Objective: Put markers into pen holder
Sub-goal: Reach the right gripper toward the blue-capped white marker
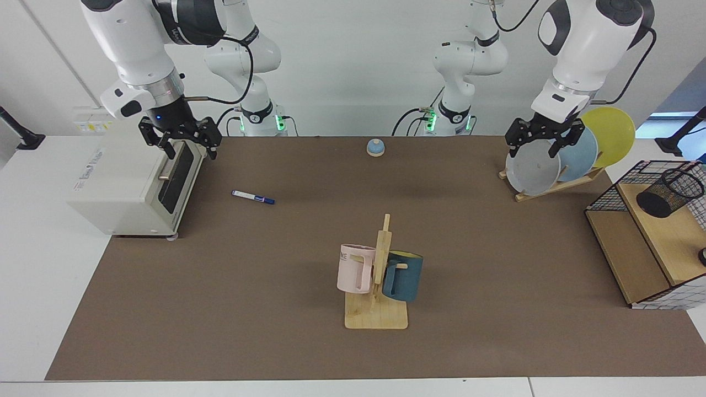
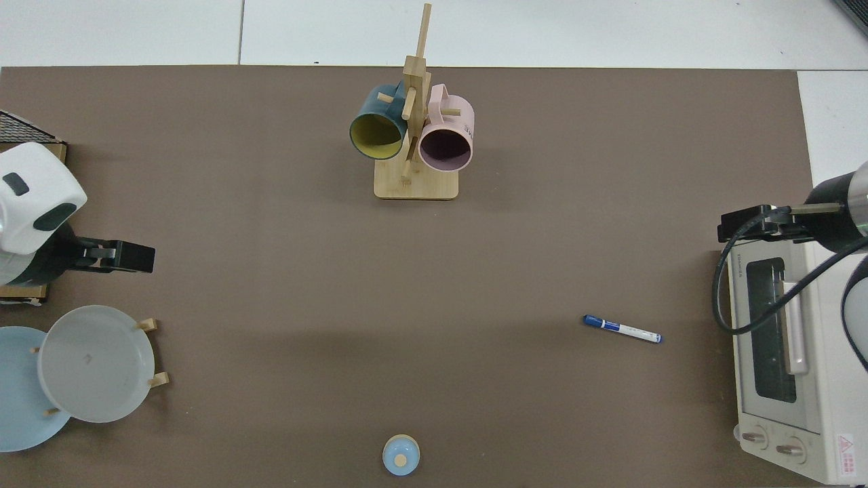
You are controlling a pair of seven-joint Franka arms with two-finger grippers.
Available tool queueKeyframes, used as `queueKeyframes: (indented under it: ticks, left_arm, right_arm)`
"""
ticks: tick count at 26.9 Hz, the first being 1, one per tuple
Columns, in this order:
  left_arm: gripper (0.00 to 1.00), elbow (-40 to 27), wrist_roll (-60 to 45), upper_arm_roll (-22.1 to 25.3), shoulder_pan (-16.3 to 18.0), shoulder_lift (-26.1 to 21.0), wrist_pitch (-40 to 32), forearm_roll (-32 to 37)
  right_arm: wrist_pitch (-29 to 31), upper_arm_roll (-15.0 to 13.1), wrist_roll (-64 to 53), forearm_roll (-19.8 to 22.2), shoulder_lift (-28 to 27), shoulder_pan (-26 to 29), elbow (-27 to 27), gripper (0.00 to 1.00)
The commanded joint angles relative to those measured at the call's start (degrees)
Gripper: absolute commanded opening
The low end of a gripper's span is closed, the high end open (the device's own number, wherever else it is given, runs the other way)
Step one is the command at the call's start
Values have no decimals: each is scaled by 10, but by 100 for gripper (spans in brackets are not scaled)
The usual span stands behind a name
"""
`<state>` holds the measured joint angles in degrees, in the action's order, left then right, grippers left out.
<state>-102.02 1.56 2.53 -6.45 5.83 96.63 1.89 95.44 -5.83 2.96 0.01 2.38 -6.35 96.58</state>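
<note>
Marker (image 1: pixel 253 196) flat on mat; right gripper (image 1: pixel 179 144) & left gripper (image 1: pixel 544 141) fingers spread, empty.

White glossy arms, black joints, black cables, green base lights

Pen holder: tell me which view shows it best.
The facing view. The pen holder shows there whole, a black mesh cup standing upright on the wooden shelf inside the wire basket. The top view does not show it; only a corner of the basket appears at its edge.
</note>
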Motion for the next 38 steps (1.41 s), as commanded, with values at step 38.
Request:
queueKeyframes:
  ticks: [38]
  left_arm:
    - [100,46,18,-1,21,-49,-30,-29]
  right_arm:
    - [86,4,513,-12,64,4,228,100]
